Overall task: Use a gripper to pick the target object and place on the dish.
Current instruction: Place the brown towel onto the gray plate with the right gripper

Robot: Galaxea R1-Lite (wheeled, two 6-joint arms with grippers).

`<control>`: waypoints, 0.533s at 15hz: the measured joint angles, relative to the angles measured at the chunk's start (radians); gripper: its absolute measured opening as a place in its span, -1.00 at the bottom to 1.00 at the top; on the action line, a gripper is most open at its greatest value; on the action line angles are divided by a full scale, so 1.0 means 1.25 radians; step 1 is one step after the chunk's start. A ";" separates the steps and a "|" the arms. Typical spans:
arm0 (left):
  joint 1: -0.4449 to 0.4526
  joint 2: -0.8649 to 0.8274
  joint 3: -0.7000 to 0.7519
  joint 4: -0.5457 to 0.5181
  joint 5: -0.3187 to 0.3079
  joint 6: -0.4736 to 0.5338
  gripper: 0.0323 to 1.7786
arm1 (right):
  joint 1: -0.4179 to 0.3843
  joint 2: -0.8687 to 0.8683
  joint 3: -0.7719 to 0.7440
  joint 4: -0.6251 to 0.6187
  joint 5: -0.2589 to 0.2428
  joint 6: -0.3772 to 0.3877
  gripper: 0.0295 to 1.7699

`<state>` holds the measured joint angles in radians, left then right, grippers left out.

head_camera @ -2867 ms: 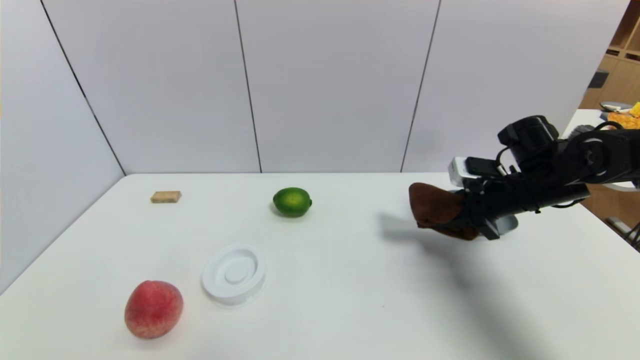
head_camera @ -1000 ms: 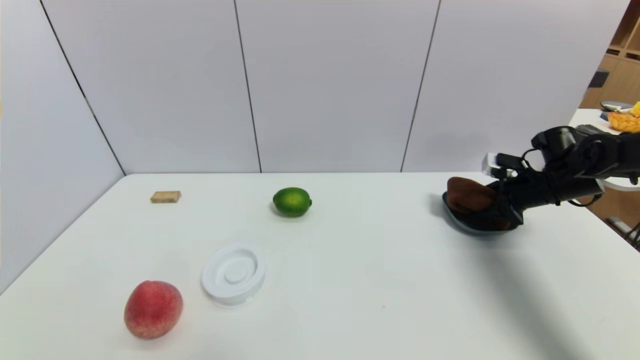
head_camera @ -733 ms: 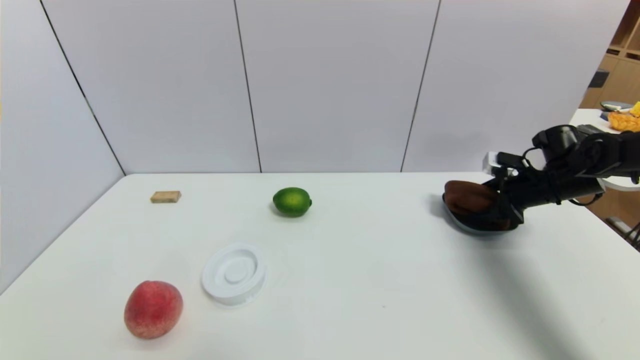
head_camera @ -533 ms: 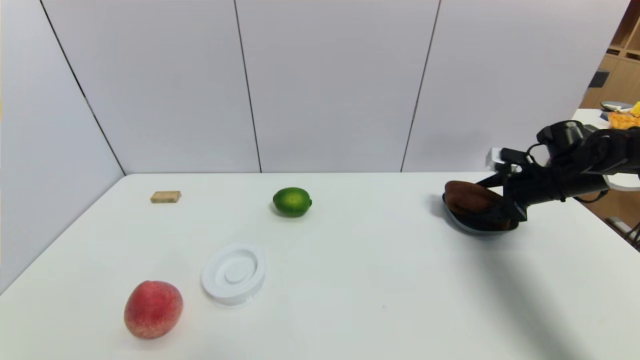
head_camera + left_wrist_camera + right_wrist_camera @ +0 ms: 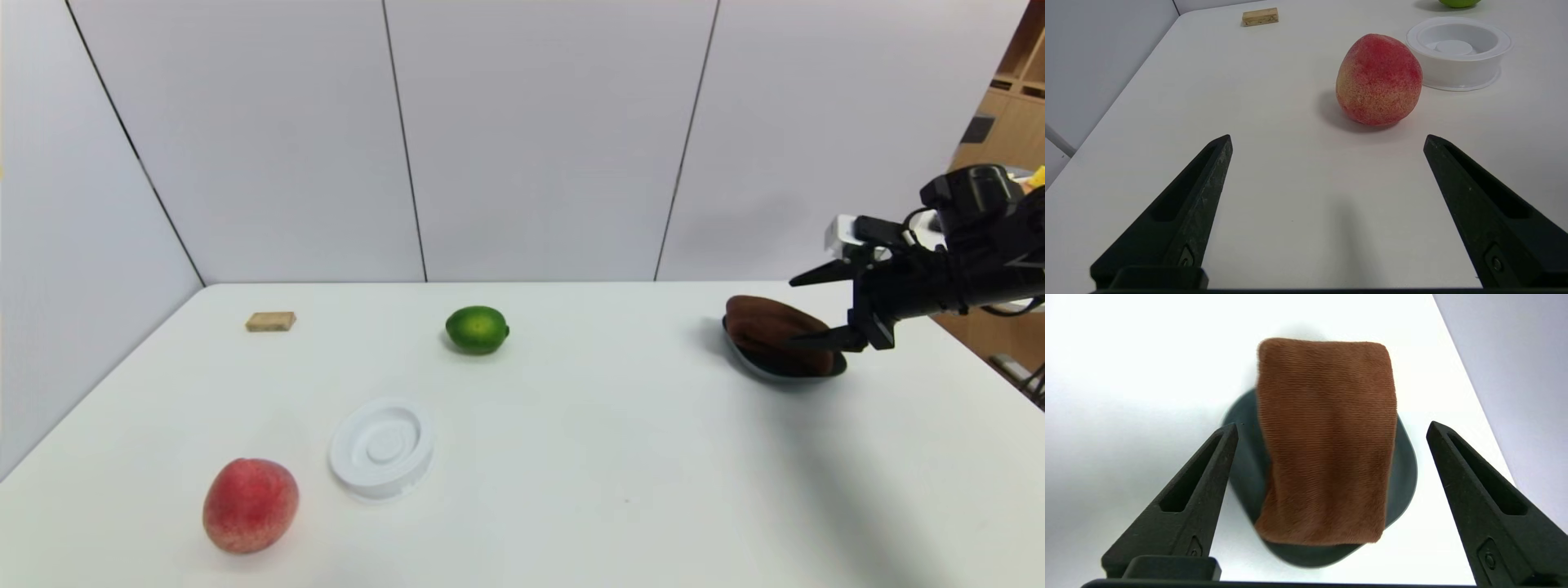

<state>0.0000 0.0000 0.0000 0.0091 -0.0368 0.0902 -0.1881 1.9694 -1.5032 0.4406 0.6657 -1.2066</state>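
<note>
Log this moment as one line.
right gripper: open, off towel | brown folded terry towel: on blue-grey plastic dish | left gripper: open, idle

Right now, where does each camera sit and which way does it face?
Head view: high on the torso, facing down over the table; right gripper open beside the brown towel on the dish.
Left wrist view: low, facing the peach; left gripper open.
Right wrist view: above towel and dish.
Head and left wrist views share the peach.

No text, label, brand, number or sign is showing legibly on anything in these views, so nothing is reading
</note>
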 joint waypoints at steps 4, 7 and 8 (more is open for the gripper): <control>0.000 0.000 0.000 0.000 0.000 0.000 0.90 | 0.045 -0.083 0.084 0.000 0.004 0.001 0.86; 0.000 0.000 0.000 0.000 0.000 0.000 0.90 | 0.095 -0.143 0.153 -0.001 0.008 0.002 0.88; 0.000 0.000 0.000 0.000 0.000 0.000 0.90 | 0.113 -0.162 0.177 -0.001 0.009 0.002 0.89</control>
<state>0.0000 0.0000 0.0000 0.0091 -0.0370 0.0902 -0.0470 1.7670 -1.2826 0.4400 0.6764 -1.2047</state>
